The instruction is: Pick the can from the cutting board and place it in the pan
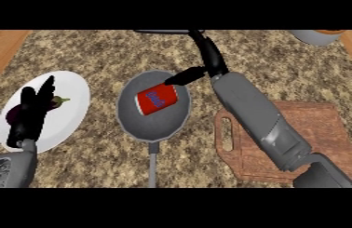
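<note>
The red can (156, 100) lies tilted on its side inside the grey pan (131, 122), a little toward the pan's one o'clock. My right robot hand (199, 59) reaches out over the pan's one o'clock rim; its dark fingers (186, 77) stretch down to the can's upper end, and they look relaxed rather than curled round it, though I cannot tell whether they touch it. My left robot hand (31, 111) rests open, fingers up, at nine o'clock over the white plate (72, 94) with its eggplant (58, 100).

The step in hand, as I judge it, is the release and retreat. I should draw the fingers up and away without nudging the can, since it may roll on its side. The wooden cutting board (313, 124) at four o'clock lies under my forearm, so I should lift before pulling back. Open surface (275, 64) lies toward twelve and two o'clock; a bowl (316, 36) sits at that far corner.
</note>
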Motion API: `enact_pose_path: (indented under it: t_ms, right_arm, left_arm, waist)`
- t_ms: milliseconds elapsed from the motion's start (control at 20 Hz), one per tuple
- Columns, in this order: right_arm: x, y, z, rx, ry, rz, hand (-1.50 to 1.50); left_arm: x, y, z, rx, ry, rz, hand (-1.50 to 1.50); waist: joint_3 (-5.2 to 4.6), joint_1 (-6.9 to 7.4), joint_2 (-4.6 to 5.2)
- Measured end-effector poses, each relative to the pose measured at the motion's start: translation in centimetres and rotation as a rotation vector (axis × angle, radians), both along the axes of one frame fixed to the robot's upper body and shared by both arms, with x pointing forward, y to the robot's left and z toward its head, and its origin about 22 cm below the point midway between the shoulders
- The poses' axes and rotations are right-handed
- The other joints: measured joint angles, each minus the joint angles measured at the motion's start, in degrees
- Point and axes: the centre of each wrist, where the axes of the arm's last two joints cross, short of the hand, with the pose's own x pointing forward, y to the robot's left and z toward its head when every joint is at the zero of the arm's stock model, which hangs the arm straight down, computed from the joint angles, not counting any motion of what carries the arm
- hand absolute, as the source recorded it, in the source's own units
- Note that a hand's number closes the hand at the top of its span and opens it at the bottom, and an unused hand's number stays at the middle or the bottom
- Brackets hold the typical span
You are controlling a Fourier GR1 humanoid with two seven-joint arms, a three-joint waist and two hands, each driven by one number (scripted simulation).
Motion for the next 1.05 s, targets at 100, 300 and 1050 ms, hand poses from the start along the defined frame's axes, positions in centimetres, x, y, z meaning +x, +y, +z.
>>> enact_pose_path:
  t_ms: [100,300,1050]
  right_arm:
    - [0.8,-2.5,0.4,0.012,-0.001,-0.006,-1.50]
    - [2.1,-8.8,1.4,0.026,0.000,0.001,-1.50]
    - [1.4,-26.0,4.9,-0.017,-0.003,0.054,-1.50]
  left_arm:
    - [-0.3,0.5,-0.2,0.003,-0.003,0.007,0.00]
    - [-0.9,0.8,-0.3,-0.002,-0.008,0.014,0.00]
    - [-0.7,0.0,0.1,-0.005,-0.002,-0.003,0.00]
  waist:
    - [0.02,-0.40,-0.09]
    - [0.08,-0.76,-0.17]
    - [0.08,0.02,0.31]
